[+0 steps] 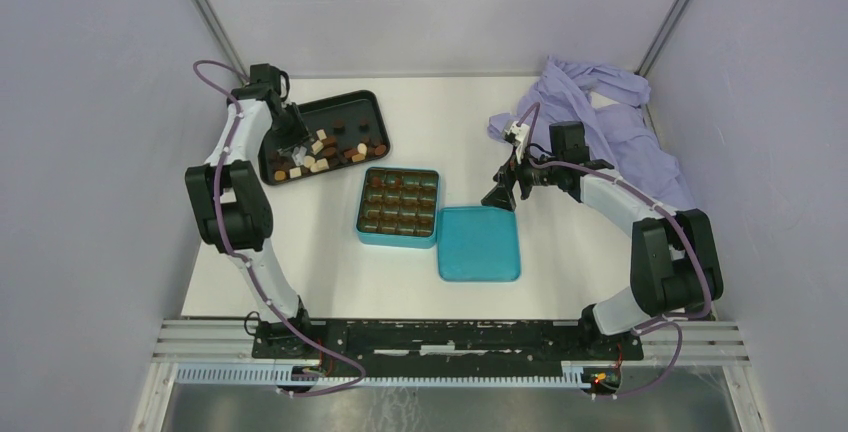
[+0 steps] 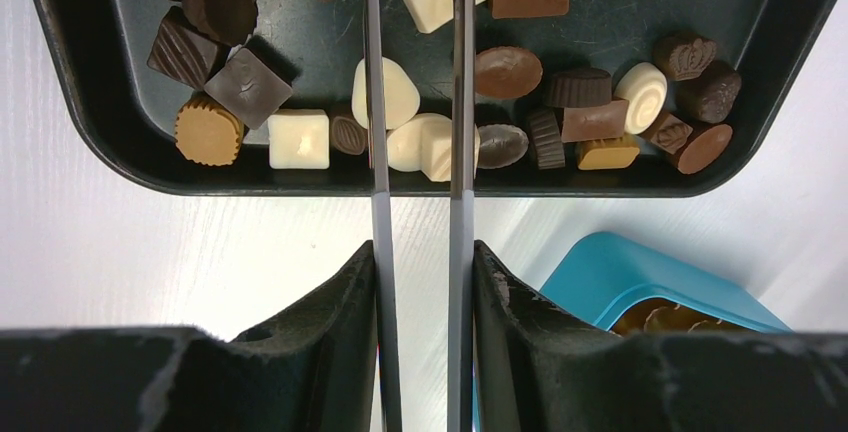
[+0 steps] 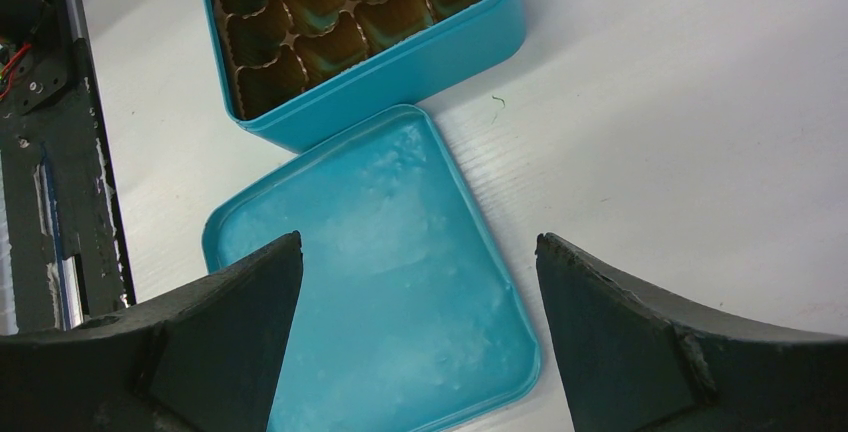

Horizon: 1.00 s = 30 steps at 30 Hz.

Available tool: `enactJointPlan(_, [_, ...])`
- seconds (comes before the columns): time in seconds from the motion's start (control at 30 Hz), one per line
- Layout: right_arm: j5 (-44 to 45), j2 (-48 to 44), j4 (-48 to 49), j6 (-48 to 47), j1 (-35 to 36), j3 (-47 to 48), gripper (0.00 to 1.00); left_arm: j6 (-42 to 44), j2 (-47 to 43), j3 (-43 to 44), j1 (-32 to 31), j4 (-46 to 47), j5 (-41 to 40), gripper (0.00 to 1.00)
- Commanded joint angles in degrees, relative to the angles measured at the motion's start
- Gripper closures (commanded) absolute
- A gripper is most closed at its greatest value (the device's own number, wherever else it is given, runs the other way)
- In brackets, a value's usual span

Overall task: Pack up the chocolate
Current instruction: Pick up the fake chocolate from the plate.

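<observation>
1. Left gripper (image 1: 293, 147): positioned over the black tray (image 2: 600, 184). It holds metal tongs, whose two thin blade-like arms (image 2: 378, 222) run parallel with a narrow gap. The tips lie beyond the top edge of the left wrist view, so it cannot be told whether they clamp a piece. Along the visible length, nothing is held between them.

2. The chocolate (image 2: 299, 139): all pieces in view lie loose in the tray, in dark, tan and cream-white. White pieces sit directly beneath the tongs.

3. Teal box (image 3: 400, 72): at 4 o'clock from the tray in the top view. The cells of its grid insert (image 3: 330, 12) that show in the right wrist view hold no piece.

4. Lid (image 3: 400, 282): off, lying at 4 o'clock from the box, touching or just beside its corner.

5. Right gripper (image 3: 418, 242): jaws spread wide, empty, hovering above the lid.

6. Purple cloth (image 1: 600, 102): at 1 o'clock on the table (image 1: 580, 242), clear of the work.

Step in hand, as judged: the pick of a first piece from the tray. The next move likely calls for centring one piece between the arms of the tongs, closing gently, then carrying it toward 4 o'clock to an open cell.
</observation>
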Motion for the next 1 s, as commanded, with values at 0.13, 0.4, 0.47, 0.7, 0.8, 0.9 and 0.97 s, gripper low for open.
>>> enactJointPlan(0.13, [-1.59,-0.16,1.65,0.14,-0.09,1.46,0.08,2.74,-2.78,2.47,0.09,-0.10,0.27,0.98])
enactJointPlan(0.4, [-1.30,-0.48,1.76,0.23,-0.08,1.21,0.08,2.62,-4.92,2.23,0.09,0.89,-0.41,0.98])
enactJointPlan(0.47, [-1.15,-0.58,1.79,0.23,-0.09,1.12,0.08,2.61,-5.36,2.05,0.11,1.17,-0.51,0.98])
enactJointPlan(0.7, [-0.95,-0.52,1.73,0.32,-0.10,1.03,0.08,2.70,-6.83,1.02,0.07,1.89,-0.81,0.98])
enactJointPlan(0.8, [-0.86,-0.67,1.74,0.32,-0.14,1.03,0.08,2.66,-7.80,0.48,0.11,2.26,-0.26,0.98])
enactJointPlan(0.9, [-0.86,-0.84,1.82,0.32,-0.11,0.94,0.08,2.40,-9.21,-0.39,0.09,2.76,0.83,0.98])
enactJointPlan(0.97, [-0.95,-0.71,1.89,0.32,-0.10,0.94,0.08,2.08,-10.62,-1.35,0.06,3.42,2.15,0.98])
